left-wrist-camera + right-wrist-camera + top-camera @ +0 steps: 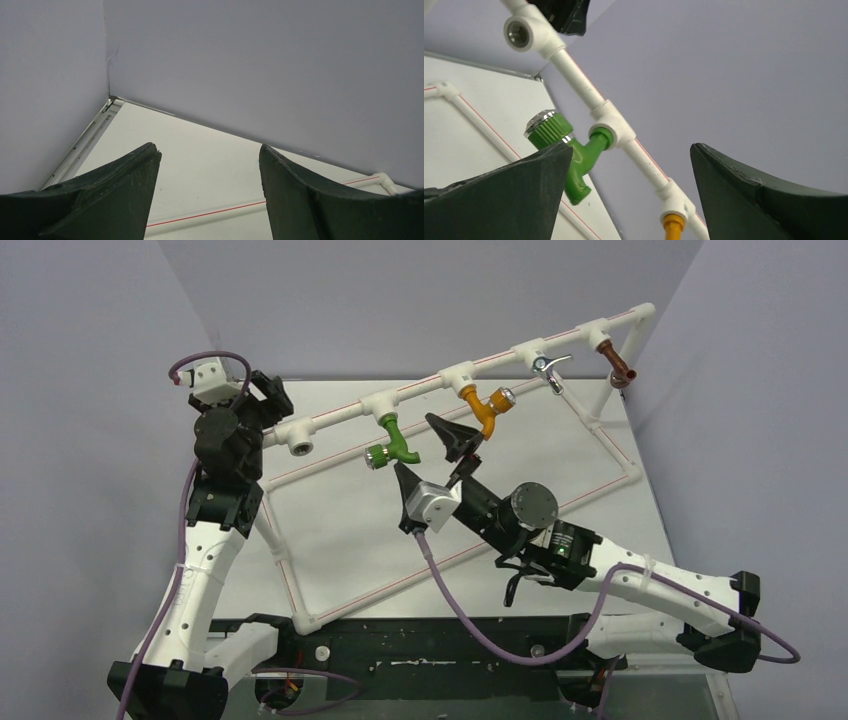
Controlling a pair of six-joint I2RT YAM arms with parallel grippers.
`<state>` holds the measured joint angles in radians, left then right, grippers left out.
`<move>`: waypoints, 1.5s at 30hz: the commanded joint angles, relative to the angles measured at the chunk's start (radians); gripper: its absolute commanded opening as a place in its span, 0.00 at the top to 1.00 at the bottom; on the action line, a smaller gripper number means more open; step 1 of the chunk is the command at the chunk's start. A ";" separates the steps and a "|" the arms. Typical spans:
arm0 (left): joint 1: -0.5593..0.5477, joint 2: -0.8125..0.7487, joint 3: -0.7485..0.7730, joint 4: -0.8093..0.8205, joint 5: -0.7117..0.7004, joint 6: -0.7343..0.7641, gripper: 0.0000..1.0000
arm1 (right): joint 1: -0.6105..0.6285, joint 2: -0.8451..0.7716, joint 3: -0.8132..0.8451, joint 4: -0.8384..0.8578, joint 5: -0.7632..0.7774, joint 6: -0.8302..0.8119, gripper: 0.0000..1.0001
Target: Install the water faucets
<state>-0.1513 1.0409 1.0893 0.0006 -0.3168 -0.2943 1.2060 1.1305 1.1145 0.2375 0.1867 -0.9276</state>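
My right hand [414, 442], fingers spread and holding nothing, sits just right of the green tap [392, 443], which is seated in the white pipe [440, 380], its stem hanging toward me, well apart from my left hand [266, 396].

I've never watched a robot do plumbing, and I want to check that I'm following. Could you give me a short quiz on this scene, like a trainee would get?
1. True or false: the green faucet is joined to the white pipe.
2. How many taps hang on that pipe? A) two B) four C) six
3. Fill in: the right pincer, beside the green faucet, has its jaws ____.

Key
1. True.
2. B: the green faucet, orange tap, chrome tap and brown tap.
3. Open, holding nothing.
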 commanded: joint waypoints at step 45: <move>-0.002 0.056 -0.080 -0.264 0.036 0.028 0.30 | -0.033 0.199 0.083 -0.042 0.069 -0.537 0.31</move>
<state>-0.1513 1.0409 1.0893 0.0006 -0.3168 -0.2943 1.1881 1.3270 1.1942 0.1097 0.2207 -1.4384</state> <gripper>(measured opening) 0.700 0.698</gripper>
